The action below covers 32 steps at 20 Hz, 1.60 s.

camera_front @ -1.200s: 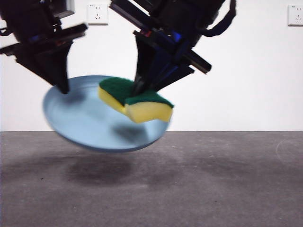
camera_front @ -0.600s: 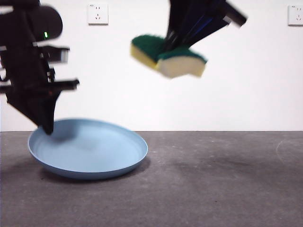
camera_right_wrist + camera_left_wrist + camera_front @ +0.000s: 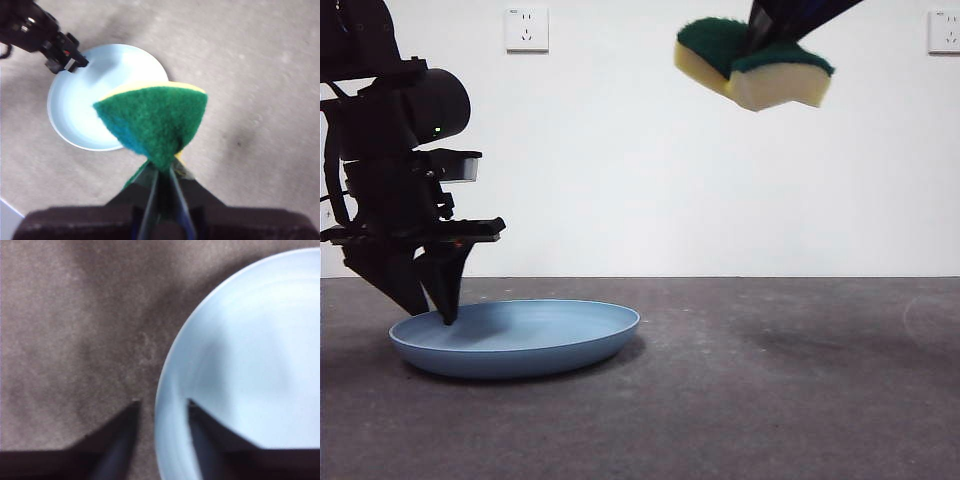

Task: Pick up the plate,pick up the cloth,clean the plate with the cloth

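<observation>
Plate grounded, sponge aloft

Left gripper (image 3: 162,405) fingers straddle the stiff, smooth plate (image 3: 520,338) rim, parted (best hold point); right gripper (image 3: 161,170) pinches the soft, light cloth (image 3: 755,62).

A bare robot test room, like a lab: plain white wall (image 3: 650,150), grey felt-like tabletop (image 3: 770,400), wall sockets (image 3: 526,29) at 11 and 1 o'clock.

Plate (image 3: 520,340) is now flat on the table (image 3: 770,400), no longer airborne and tilted. Left gripper (image 3: 162,402) is lower, jaws straddling its rim. Right gripper (image 3: 160,172) lifts the sponge (image 3: 755,62) high, rightward, clear of plate.
</observation>
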Tool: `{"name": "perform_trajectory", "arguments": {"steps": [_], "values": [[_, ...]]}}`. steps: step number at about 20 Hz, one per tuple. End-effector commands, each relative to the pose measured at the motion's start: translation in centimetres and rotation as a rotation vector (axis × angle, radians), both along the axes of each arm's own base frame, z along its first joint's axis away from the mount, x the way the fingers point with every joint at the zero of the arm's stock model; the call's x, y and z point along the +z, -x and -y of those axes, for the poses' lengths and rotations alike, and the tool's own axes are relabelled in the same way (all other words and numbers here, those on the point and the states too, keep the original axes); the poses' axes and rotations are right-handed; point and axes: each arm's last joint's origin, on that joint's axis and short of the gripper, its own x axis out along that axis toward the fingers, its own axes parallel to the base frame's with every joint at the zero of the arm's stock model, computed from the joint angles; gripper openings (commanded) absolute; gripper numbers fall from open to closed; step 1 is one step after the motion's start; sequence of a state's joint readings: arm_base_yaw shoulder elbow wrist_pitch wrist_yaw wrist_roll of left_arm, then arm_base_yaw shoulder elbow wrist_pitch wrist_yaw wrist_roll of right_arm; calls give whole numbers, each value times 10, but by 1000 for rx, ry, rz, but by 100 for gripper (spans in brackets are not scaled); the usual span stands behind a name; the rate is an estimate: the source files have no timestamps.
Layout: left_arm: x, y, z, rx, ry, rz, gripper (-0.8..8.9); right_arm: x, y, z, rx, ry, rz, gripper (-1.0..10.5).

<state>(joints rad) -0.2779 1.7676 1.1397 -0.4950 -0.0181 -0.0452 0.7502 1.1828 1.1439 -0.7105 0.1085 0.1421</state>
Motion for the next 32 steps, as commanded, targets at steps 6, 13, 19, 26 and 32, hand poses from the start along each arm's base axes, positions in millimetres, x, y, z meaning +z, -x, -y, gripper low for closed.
{"name": "perform_trajectory", "arguments": {"steps": [6,13,19,26,32], "values": [[36,12,0,5,98,89,385,-3,-8,4,-39,4,3,-17],[135,73,-17,-19,200,374,385,-29,-44,4,-125,49,-58,-17],[178,126,-33,-25,237,509,377,-87,-99,-1,-207,115,-163,-17],[179,139,-37,-21,221,466,377,-159,-129,-10,-207,154,-352,-16],[178,140,-37,-25,214,456,377,-165,-130,-10,-209,164,-364,294]]}}
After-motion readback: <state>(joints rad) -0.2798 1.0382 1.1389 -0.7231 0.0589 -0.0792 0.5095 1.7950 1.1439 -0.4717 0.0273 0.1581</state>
